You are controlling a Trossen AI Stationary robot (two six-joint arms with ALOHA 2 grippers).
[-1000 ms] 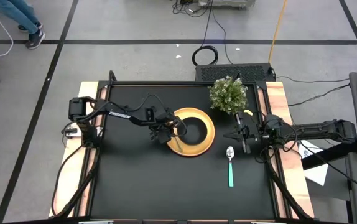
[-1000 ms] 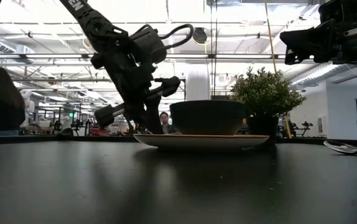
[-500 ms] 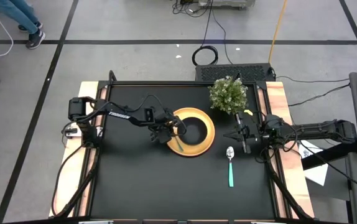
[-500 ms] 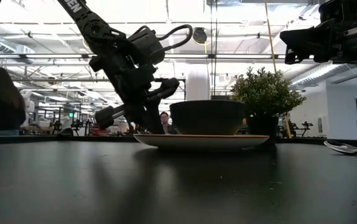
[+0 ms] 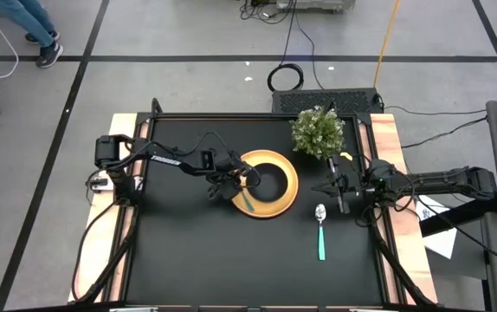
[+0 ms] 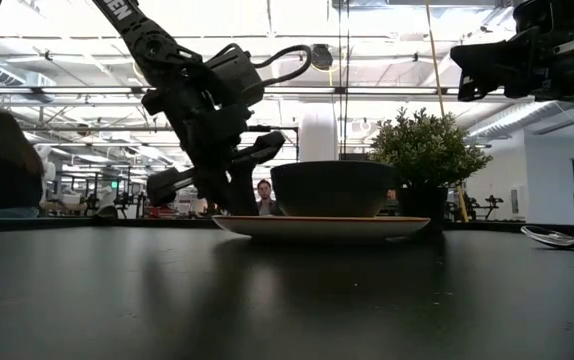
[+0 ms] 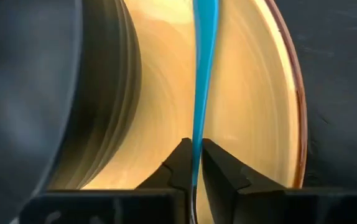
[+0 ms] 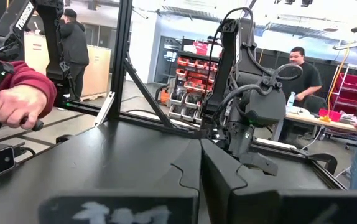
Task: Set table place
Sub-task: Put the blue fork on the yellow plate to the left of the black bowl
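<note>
The yellow plate (image 5: 287, 201) lies mid-table with the black bowl (image 5: 272, 180) standing in it. My left gripper (image 5: 234, 184) is at the plate's left rim, shut on a fork's teal handle (image 7: 203, 74), which reaches out over the plate beside the bowl (image 7: 35, 93). The fork's metal end is hidden under the fingers. The teal-handled spoon (image 5: 320, 232) lies flat on the table to the right of the plate. My right gripper (image 5: 338, 187) hangs shut and empty above the table's right side, just beyond the spoon. My left gripper pinches the teal handle (image 7: 195, 163) between its two fingertips. The fingers slant down from the table's left and lie along the handle, which runs on ahead of them over the plate's yellow surface (image 7: 247, 93). Whether the handle rests on the plate I cannot tell.
A bushy green potted plant (image 5: 318, 132) stands at the far right, behind the plate. Bare black tabletop (image 5: 196, 251) lies on the near side and to the left. People and equipment show in the room beyond the table.
My left gripper has shifted a little toward the table's left edge, still shut on the fork's handle. The handle's teal side now shows over the plate's near-left part in the high view.
</note>
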